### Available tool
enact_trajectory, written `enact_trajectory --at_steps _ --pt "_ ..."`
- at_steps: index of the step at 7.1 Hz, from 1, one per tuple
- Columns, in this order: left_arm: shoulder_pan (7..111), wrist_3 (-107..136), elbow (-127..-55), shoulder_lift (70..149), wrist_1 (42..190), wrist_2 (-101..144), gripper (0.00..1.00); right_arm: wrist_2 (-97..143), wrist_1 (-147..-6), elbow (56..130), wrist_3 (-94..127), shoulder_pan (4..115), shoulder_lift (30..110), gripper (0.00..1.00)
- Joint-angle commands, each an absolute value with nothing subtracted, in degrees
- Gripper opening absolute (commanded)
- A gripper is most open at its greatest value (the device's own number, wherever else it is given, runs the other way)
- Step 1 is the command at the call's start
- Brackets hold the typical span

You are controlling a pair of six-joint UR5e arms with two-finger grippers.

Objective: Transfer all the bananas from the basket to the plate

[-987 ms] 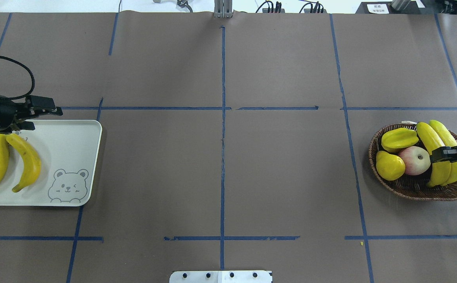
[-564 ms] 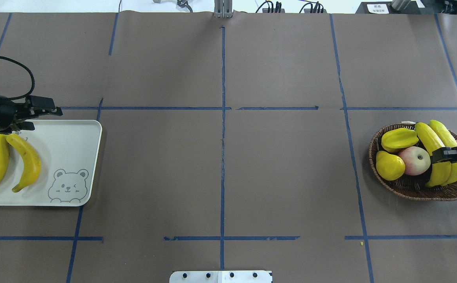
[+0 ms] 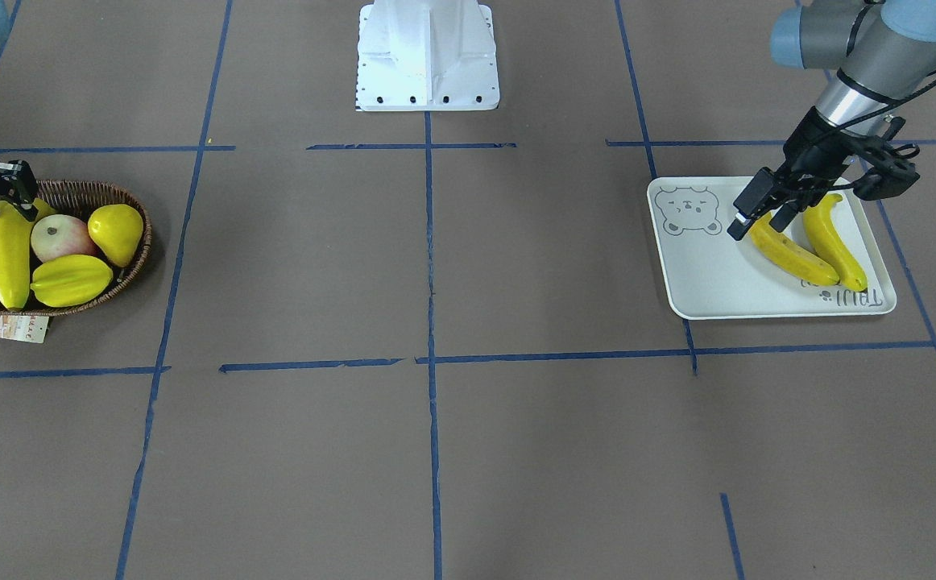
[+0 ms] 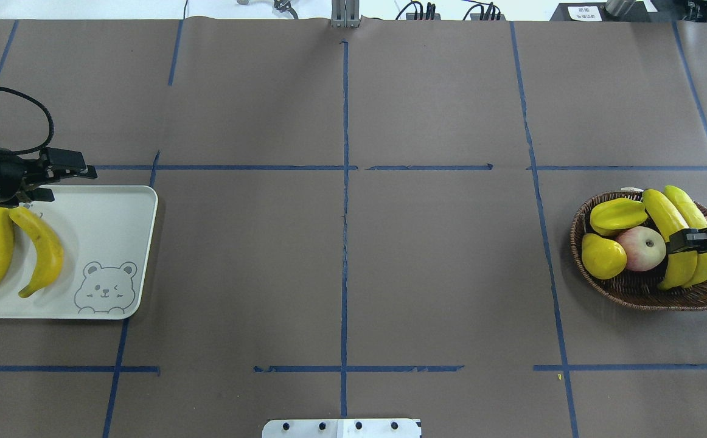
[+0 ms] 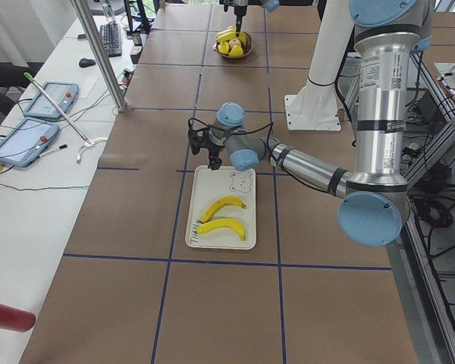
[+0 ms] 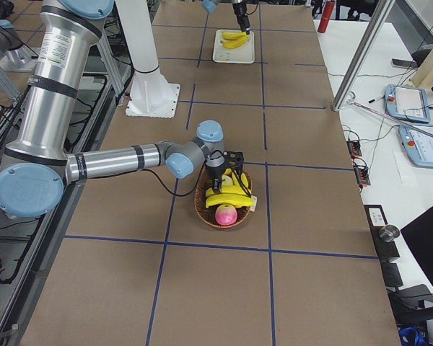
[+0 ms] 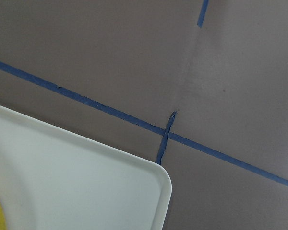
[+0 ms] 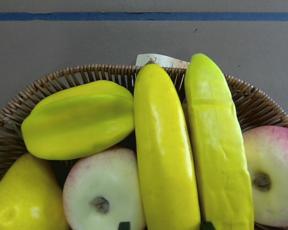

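the right gripper (image 8: 165, 225) sits low in the basket (image 4: 633, 296), jaws apart either side of one banana (image 4: 664, 213), gripping nothing yet, placed to pinch it. the left gripper (image 4: 72, 184) hangs open, empty, over the plate (image 4: 116, 213) corner, clear of two bananas (image 4: 37, 249) lying there.

Brown papered table (image 4: 438, 261) lay open between wicker basket (image 4: 645, 301) and white tray (image 4: 104, 231); pink apple (image 4: 640, 248) and yellow starfruit (image 4: 618, 215) crowded the long yellow bananas (image 4: 661, 210).

Left gripper (image 4: 67, 182) raised and tilted, jaws spread wide, right gripper (image 4: 685, 240) low, jaws parted.
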State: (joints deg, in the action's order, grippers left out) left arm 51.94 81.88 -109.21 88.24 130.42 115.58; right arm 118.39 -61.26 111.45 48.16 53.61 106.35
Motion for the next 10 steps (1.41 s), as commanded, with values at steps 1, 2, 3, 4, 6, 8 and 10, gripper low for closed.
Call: enact_trajectory --at_steps 1,2,3,4,6,8,10 --pt "51.9 81.9 -109.2 88.2 130.4 115.6 1.00 118.4 -61.2 110.9 48.2 53.6 106.3 0.58" --pt "51.9 81.9 -109.2 88.2 130.4 115.5 1.00 118.4 -61.2 110.9 48.2 53.5 106.3 0.58" --pt "51.9 81.9 -109.2 88.2 130.4 115.6 1.00 118.5 -61.3 110.9 48.3 53.5 105.7 0.57" --pt "51.9 81.9 -109.1 88.2 130.4 115.5 1.00 118.5 -61.3 110.9 48.3 53.5 105.6 0.57" --pt "51.9 81.9 -109.1 88.2 130.4 115.6 1.00 118.6 -61.4 111.0 48.3 53.5 105.1 0.57" --pt "51.9 81.9 -109.0 88.2 130.4 115.6 1.00 120.8 -61.3 111.0 48.3 53.5 104.6 0.57" --pt "51.9 81.9 -109.0 88.2 130.4 115.5 1.00 120.7 -61.3 110.4 48.3 53.5 104.7 0.57"
